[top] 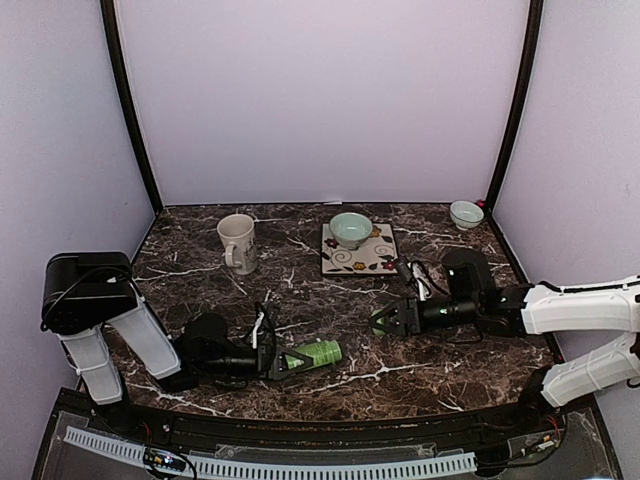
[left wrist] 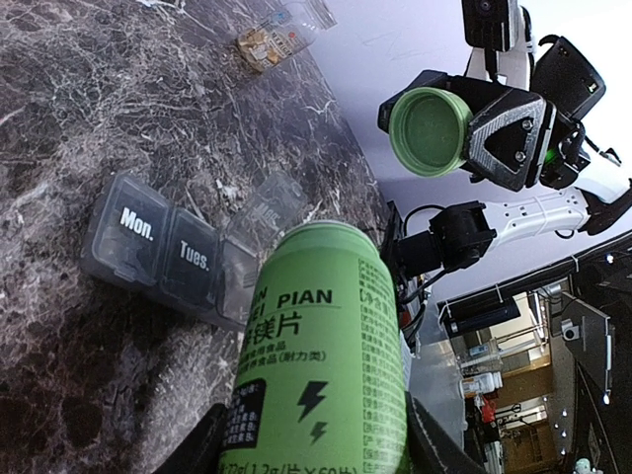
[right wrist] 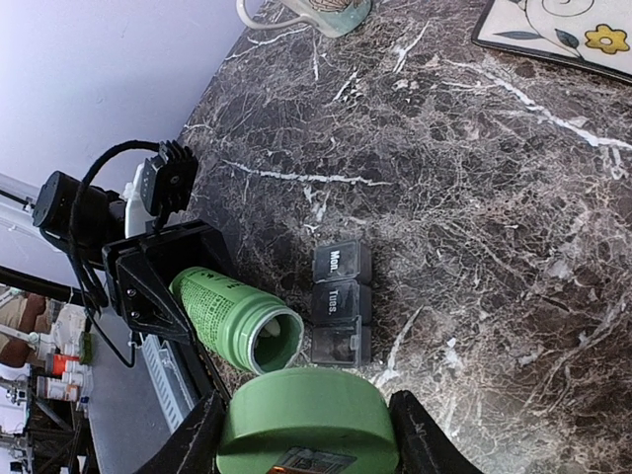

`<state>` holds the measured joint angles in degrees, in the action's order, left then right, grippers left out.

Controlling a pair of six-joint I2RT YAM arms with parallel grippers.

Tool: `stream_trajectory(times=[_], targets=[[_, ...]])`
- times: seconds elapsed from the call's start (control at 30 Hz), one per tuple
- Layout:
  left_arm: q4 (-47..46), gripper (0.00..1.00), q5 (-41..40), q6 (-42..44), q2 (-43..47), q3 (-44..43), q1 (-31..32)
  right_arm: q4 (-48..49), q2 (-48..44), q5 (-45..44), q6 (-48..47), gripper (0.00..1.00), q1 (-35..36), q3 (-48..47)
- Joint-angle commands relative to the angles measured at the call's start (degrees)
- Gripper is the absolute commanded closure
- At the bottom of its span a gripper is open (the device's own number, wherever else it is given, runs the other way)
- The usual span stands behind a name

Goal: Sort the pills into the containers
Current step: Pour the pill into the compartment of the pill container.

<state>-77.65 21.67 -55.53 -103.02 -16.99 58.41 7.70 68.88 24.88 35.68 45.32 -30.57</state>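
My left gripper (top: 298, 358) (left wrist: 316, 439) is shut on a green pill bottle (top: 318, 353) (left wrist: 321, 346) that lies on its side, its open mouth (right wrist: 269, 336) pointing right. The containers (left wrist: 163, 252) (right wrist: 341, 301), a dark grey strip marked "Mon." and "Tues.", lie just behind the bottle; the third lid stands open. My right gripper (top: 385, 320) (right wrist: 308, 439) is shut on the bottle's green cap (right wrist: 306, 420) (left wrist: 430, 130), right of the strip. I cannot make out single pills; only a pale shape shows inside the bottle.
A cream mug (top: 237, 243) stands at the back left. A pale green bowl (top: 350, 229) sits on a patterned tile (top: 375, 257) at the back middle, a small bowl (top: 466, 213) in the back right corner. A small clear packet (left wrist: 265, 44) lies near the right arm.
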Motion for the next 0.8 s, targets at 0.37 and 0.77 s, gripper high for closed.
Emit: stream_trajectory(times=[0.37, 0.77], targets=[[3.19, 1.00, -1.16, 2.19, 3.02, -1.02, 0.21, 4.37, 1.66, 1.22, 0.18, 0.62, -0.23, -0.28], [6.51, 1.00, -1.63, 3.39, 5.05, -1.19, 0.21, 4.36, 1.65, 1.05, 0.45, 0.62, -0.27, -0.26]])
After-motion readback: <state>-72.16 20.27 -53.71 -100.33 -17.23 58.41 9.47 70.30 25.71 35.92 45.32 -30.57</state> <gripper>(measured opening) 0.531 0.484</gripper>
